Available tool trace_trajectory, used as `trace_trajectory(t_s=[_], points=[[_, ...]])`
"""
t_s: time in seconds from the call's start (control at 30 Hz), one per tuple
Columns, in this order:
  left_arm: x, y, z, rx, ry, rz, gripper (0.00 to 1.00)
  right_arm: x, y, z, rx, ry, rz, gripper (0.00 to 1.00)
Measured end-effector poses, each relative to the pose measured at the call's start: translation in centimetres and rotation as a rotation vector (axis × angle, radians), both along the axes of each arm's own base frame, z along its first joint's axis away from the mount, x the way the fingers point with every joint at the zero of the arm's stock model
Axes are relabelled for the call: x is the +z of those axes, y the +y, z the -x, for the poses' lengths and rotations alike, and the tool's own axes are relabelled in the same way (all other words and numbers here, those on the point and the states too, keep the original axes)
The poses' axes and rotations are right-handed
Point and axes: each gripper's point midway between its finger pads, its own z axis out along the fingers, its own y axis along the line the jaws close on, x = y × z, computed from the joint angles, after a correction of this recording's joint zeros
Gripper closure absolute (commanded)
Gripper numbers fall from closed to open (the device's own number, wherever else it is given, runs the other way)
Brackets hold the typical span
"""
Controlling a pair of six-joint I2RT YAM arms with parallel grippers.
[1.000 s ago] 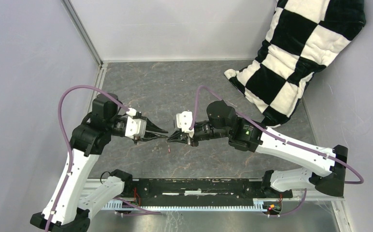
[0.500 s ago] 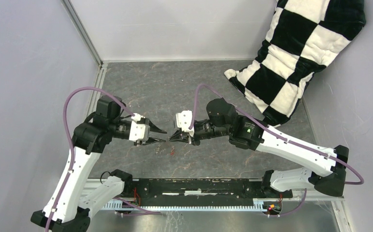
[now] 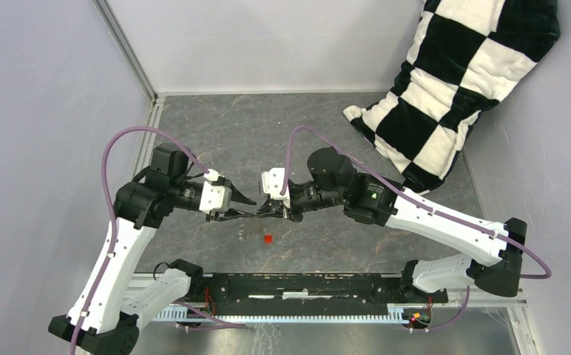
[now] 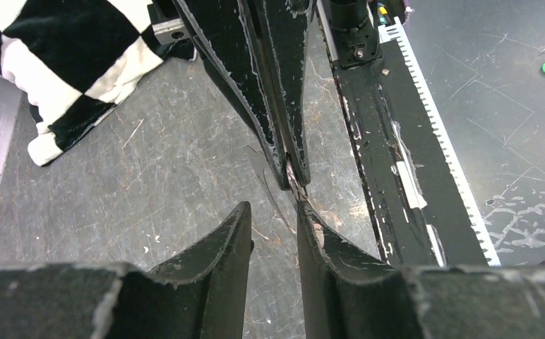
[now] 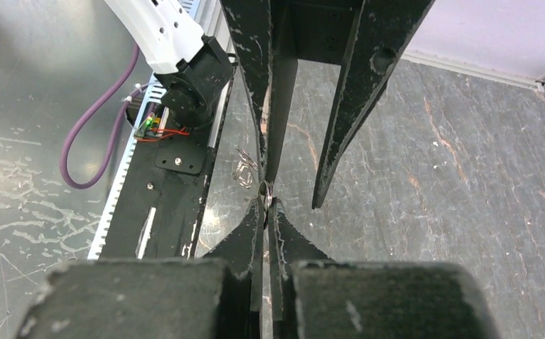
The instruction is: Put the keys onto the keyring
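Right gripper [image 3: 263, 213] pinched shut on a metal sliver, apparently the keyring [image 5: 265, 191]. Left gripper [image 3: 243, 208] fingers apart, empty, meeting it tip to tip. Red key [image 3: 268, 239] hanging beneath; black key not made out. Threading seemingly not yet done.

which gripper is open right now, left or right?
The left gripper: there is a clear gap between its fingers. The right gripper is pinched shut, its tips together on the thin wire of the keyring.
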Motion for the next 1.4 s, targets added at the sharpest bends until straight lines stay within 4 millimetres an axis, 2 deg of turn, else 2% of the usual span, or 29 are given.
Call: trace_trajectory(t_s=[0.07,0.17,0.3,0.37,0.7,0.97,1.03,1.13,1.23,1.4], points=[[0.1,0.0,0.0,0.001,-0.006,0.002,0.52,-0.3,-0.1,-0.1,-0.006,0.004,0.011,1.00],[0.3,0.1,0.2,0.003,-0.023,0.005,0.49,-0.9,-0.3,-0.1,-0.014,0.014,0.035,1.00],[0.5,0.3,1.0,-0.003,-0.047,0.014,0.53,-1.2,-0.1,-1.8,-0.076,0.004,0.049,1.00],[0.5,0.5,1.0,0.008,-0.077,0.016,0.56,-1.2,0.1,-2.0,-0.081,0.009,0.051,1.00],[-0.2,0.4,-0.5,0.049,-0.113,0.012,0.58,-2.1,0.7,-2.0,-0.066,0.034,0.082,0.99],[-0.1,0.3,-1.4,0.082,-0.093,0.008,0.64,-1.5,0.9,-1.7,-0.040,0.028,0.068,1.00],[-0.1,0.3,-1.4,0.088,-0.082,0.006,0.68,-1.2,1.0,-1.6,-0.032,0.023,0.063,1.00],[-0.4,0.2,-1.4,0.098,-0.048,0.001,0.86,-1.1,1.0,-1.7,-0.028,0.017,0.060,1.00],[-0.6,0.2,-1.6,0.106,-0.016,-0.006,0.96,-1.3,0.8,-1.9,-0.031,0.017,0.067,0.99],[-1.0,0.2,-1.7,0.117,0.007,-0.019,0.98,-1.7,0.5,-2.1,-0.032,0.004,0.084,0.97]])
